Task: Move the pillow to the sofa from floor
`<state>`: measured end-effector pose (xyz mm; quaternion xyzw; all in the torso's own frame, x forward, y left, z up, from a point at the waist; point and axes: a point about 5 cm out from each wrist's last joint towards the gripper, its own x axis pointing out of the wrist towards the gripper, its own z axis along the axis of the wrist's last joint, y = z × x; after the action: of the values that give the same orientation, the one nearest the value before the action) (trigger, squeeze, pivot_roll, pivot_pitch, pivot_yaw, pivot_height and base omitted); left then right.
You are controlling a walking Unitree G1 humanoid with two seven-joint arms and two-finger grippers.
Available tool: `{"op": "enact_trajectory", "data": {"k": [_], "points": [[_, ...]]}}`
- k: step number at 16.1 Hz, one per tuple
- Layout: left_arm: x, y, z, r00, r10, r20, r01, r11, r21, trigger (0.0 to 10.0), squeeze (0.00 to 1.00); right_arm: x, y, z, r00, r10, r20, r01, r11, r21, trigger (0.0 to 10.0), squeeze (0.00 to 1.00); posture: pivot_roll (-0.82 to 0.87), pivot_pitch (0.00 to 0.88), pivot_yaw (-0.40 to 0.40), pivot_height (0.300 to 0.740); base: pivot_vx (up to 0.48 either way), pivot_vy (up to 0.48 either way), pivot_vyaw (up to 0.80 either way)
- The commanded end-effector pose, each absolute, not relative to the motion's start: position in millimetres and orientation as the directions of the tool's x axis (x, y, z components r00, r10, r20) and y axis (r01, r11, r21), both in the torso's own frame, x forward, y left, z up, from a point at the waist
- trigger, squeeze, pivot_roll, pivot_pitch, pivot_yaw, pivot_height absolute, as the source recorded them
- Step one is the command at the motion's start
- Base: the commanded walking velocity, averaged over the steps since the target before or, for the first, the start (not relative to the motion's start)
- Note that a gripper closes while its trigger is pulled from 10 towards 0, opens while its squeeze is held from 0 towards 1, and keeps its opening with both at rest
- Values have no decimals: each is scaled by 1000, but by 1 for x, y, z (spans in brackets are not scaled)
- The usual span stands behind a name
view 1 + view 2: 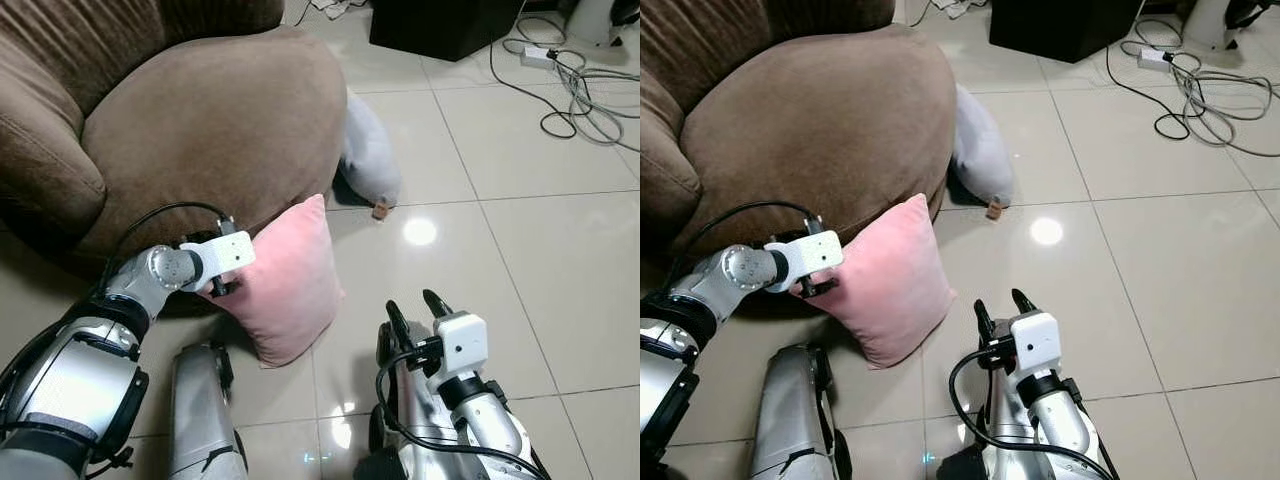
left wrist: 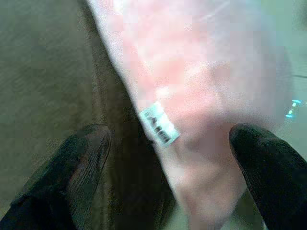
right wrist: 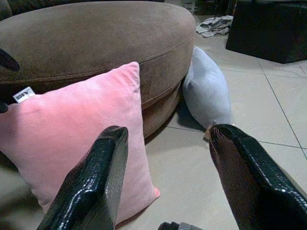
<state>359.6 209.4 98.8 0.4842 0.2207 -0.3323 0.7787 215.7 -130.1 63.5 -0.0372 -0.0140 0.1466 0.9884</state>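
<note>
A pink pillow (image 1: 291,282) stands on edge on the tiled floor, leaning against the front of the brown sofa (image 1: 220,120). My left gripper (image 1: 221,287) is at the pillow's left edge, next to the sofa base. In the left wrist view its fingers (image 2: 72,163) are open, with the pillow's tagged edge (image 2: 192,96) between them. My right gripper (image 1: 418,305) hovers open, low over the floor to the right of the pillow and apart from it. The right wrist view faces the pillow (image 3: 81,134).
A grey pillow (image 1: 368,150) lies on the floor against the sofa's right side. A small brown object (image 1: 380,211) sits beside it. Cables (image 1: 570,85) and a black box (image 1: 440,25) lie at the far right. Bare tiles (image 1: 520,270) stretch to my right.
</note>
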Motion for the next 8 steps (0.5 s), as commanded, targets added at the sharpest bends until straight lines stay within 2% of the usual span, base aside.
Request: {"op": "enact_trajectory", "data": {"k": [1,4,8], "points": [[357,208,94,656,-309,-689,755,283,592,10000,0,213,-132,61,959,282,-3,-281,956,-88,10000,0,-73,207,-6,485,0,0,0],[347,203,73,627,-280,-728,779,258,571,10000,0,213,-132,61,959,282,-6,-282,956,-87,10000,0,-79,222,-5,485,0,0,0],[345,196,65,645,-251,-722,763,266,589,10000,0,211,-132,62,961,275,-7,-275,958,-86,10000,0,-96,232,-3,485,0,0,0]]}}
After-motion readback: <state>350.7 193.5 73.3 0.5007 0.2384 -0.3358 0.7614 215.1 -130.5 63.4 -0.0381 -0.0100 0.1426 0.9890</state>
